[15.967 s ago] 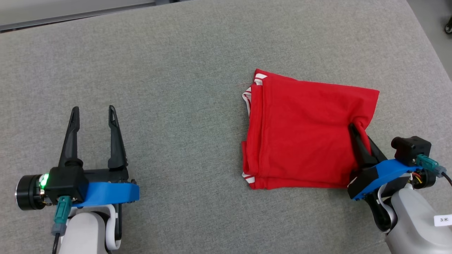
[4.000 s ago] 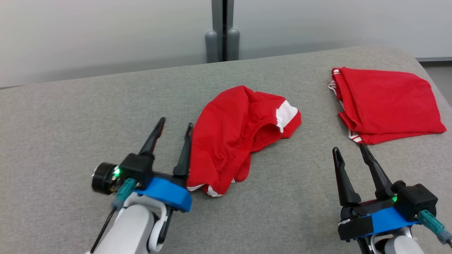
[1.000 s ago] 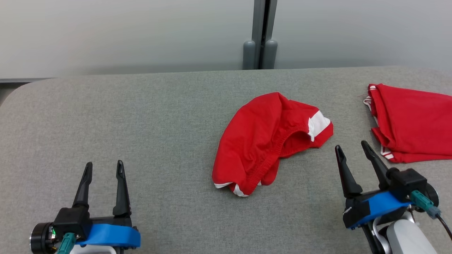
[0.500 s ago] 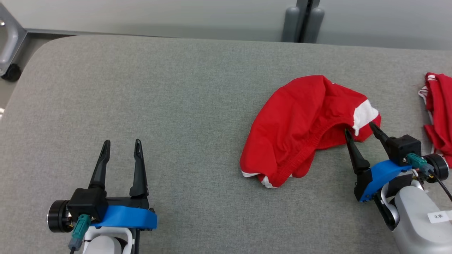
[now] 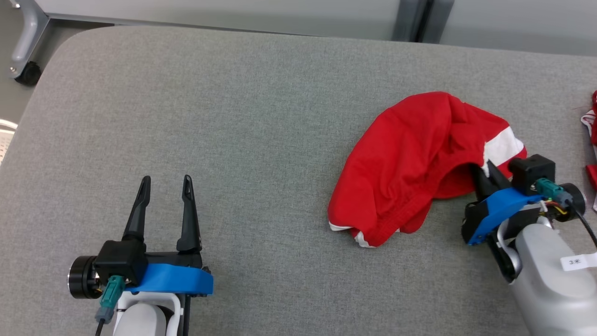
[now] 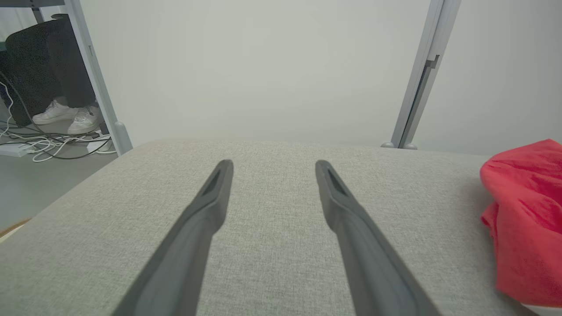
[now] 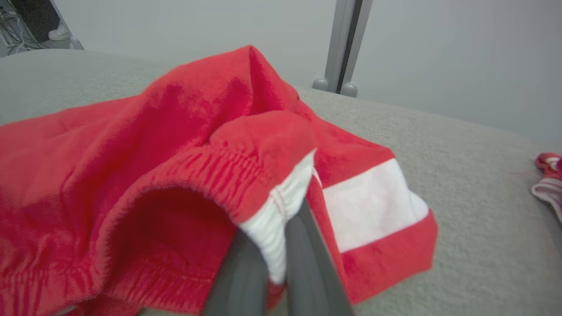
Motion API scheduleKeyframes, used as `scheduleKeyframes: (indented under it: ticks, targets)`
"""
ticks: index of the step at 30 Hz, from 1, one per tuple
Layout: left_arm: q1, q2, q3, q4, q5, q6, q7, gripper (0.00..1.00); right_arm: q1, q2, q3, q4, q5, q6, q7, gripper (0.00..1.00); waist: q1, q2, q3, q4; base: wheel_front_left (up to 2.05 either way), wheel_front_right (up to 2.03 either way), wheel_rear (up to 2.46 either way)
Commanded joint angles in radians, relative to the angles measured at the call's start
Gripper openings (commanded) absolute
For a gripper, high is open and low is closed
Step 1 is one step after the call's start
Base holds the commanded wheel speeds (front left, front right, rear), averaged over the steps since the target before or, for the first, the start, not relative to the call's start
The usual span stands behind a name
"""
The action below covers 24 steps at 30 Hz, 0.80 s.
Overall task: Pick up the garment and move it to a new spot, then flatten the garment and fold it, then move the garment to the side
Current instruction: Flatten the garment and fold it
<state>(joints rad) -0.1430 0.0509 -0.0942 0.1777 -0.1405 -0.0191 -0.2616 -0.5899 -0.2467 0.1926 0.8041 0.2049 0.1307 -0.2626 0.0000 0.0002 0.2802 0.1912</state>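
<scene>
Garment (image 5: 406, 163) in grip of right claw (image 5: 484, 170); forearm label (image 5: 578, 262) "3米"

In the head view, one small white label (image 5: 578, 262) was stuck on the pale casing of the right forearm (image 5: 543, 289), behind the right gripper (image 5: 486, 173). It carried dark print in one short line: the digit "3", then a single mark that looked like the character "米" but was too small to tell from an asterisk.
</scene>
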Motion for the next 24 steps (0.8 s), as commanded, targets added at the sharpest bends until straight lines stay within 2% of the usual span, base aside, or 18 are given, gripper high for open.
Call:
scheduleKeyframes:
  ticks: [1,9,16,24]
  targets:
    - [0.003,-0.001,-0.002,0.004,-0.003,0.003,-0.005,1.0,0.019,0.013,0.016,-0.019,0.013,0.0,-0.003,0.0,0.0,-0.0002,-0.013,-0.007,0.0,0.0,0.0]
    - [0.028,-0.001,0.004,0.016,-0.009,-0.003,-0.005,1.0,0.098,0.07,0.127,-0.127,0.058,0.0,-0.003,0.0,0.0,-0.0002,-0.068,-0.028,0.0,0.0,0.0]
    - [0.039,-0.001,0.004,0.022,-0.006,-0.013,-0.005,1.0,0.151,0.139,0.294,-0.196,0.106,0.0,-0.003,0.0,0.0,-0.0002,-0.103,-0.025,0.0,0.0,0.0]
    - [0.047,-0.001,0.006,0.021,0.002,-0.023,-0.005,1.0,0.166,0.192,0.515,-0.206,0.181,0.0,-0.003,0.0,0.0,-0.0002,-0.098,0.001,0.0,0.0,0.0]
